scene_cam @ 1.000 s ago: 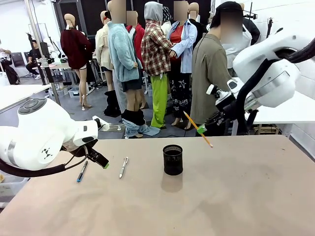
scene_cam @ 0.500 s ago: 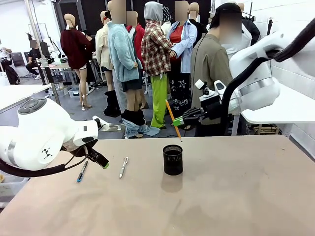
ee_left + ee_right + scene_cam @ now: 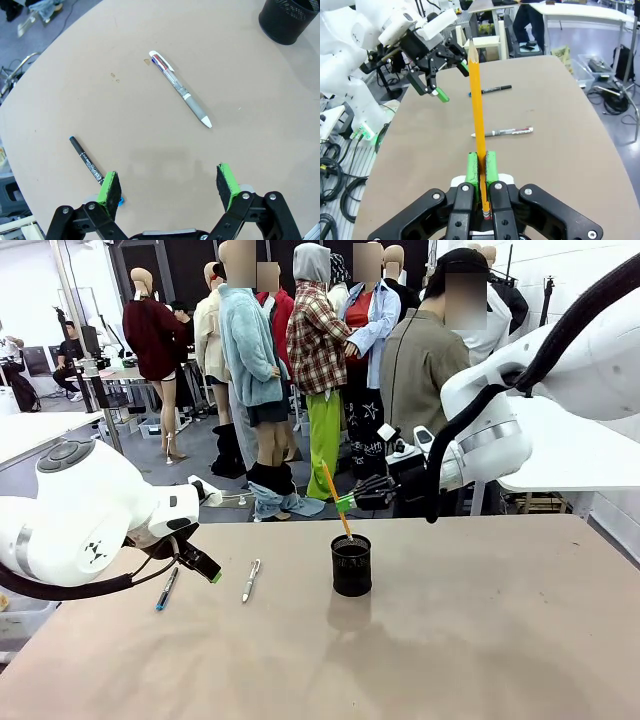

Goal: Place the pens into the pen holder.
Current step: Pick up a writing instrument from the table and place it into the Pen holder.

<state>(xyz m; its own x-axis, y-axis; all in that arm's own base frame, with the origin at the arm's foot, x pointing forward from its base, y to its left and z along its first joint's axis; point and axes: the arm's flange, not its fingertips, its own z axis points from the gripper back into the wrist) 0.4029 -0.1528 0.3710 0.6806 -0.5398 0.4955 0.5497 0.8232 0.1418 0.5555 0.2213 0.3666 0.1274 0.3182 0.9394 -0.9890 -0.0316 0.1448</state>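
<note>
Closest to the robot's side, the left gripper (image 3: 168,184) hangs low over the tan table (image 3: 480,640) with its green-padded fingers (image 3: 111,187) spread wide and nothing between them. A dark pen with a blue end (image 3: 87,161) lies flat on the table right by it. In the left wrist view one end of that pen runs under one pad, and I cannot tell whether the pad touches it. A little farther out, toward the middle, a silver-white pen (image 3: 181,89) with a grey grip lies flat on its own, apart from the dark pen and clear of the gripper.

Beyond that, about mid-table, the black mesh pen holder (image 3: 351,565) stands upright, well apart from both loose pens.

Right above the holder, the right gripper (image 3: 347,503) reaches in from the right side with its fingers pressed together on an orange pencil (image 3: 336,502). The right wrist view shows the pads pinching it near its middle, with the sharpened tip pointing away from the gripper. From the front the pencil is tilted, its upper end leaning to the left and its lower end at the holder's rim. Whether it is inside the cup I cannot tell.

Past the far edge of the table stands a person in an olive coat (image 3: 420,390).
</note>
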